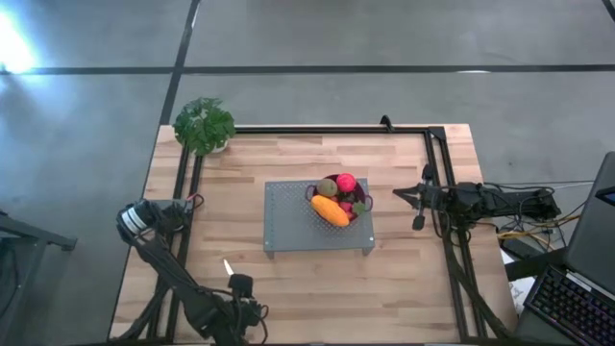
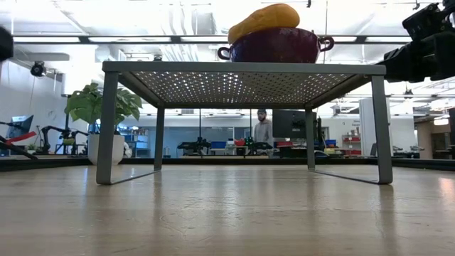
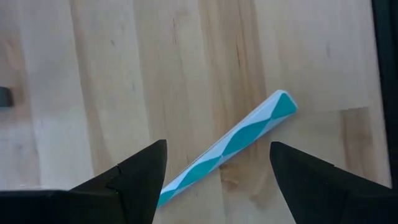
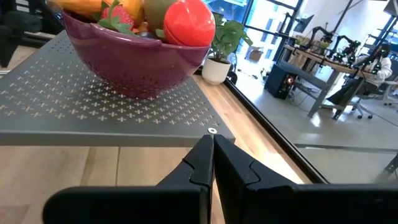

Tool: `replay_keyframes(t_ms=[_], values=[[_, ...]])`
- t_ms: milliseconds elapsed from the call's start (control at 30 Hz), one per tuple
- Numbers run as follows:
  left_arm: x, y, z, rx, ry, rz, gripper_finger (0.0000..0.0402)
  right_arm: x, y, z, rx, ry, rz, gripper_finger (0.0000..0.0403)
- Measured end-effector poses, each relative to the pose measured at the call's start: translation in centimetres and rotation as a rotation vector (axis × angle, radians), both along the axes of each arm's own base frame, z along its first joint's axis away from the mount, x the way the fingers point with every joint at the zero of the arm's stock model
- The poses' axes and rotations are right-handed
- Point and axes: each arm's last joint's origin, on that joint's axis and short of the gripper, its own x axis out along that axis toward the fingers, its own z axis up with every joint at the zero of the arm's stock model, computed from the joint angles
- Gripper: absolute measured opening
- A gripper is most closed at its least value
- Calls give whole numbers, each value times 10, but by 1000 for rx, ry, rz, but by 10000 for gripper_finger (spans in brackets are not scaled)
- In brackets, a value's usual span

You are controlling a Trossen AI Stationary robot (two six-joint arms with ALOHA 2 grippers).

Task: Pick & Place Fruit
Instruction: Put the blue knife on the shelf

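Note:
The fruit sits in a purple colander bowl on a grey perforated rack at the table's middle. It holds an elongated orange piece, a pink-red ball, a brown-green oval and red strawberries. My right gripper is shut and hovers level just to the right of the rack, pointing at the bowl. My left gripper is open near the table's near edge. It stands above a teal-and-white knife handle lying flat on the wood, and touches nothing.
A potted plant stands at the far left corner. The knife lies near the near edge, left of the rack. A black frame rail runs along the table's right and far sides. A person stands in the room beyond the table.

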Motion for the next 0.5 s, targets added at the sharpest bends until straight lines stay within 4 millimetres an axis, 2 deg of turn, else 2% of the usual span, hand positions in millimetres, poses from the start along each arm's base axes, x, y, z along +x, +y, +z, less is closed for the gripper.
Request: replay_keyframes(t_ms=[233, 500], values=[[-3, 4, -15, -23, 6, -5, 273, 0, 0, 0, 0, 0, 0, 9], [-4, 4, -19, -22, 6, -74, 204, 0, 0, 0, 0, -1, 0, 9]])
